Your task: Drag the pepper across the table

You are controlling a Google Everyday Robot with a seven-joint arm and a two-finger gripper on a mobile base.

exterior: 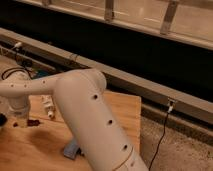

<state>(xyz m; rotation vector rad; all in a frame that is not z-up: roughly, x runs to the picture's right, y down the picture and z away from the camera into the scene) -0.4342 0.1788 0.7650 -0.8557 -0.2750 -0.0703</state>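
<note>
The robot's white arm [85, 107] is reaching from the lower centre of the frame toward the left edge, where its gripper [21, 121] is pointing down at the light wooden plank table [122, 107]. Whether the gripper is spread or pressed together I cannot tell. The small dark red glossy pepper [33, 122] is held in the gripper at the left of the frame. A white tube-like bottle [48, 106] is lying near the pepper, slightly above it. A blue-grey object [71, 149] is peeking out under the arm at lower centre. Grey speckled floor [182, 150] is filling the lower right.
</note>
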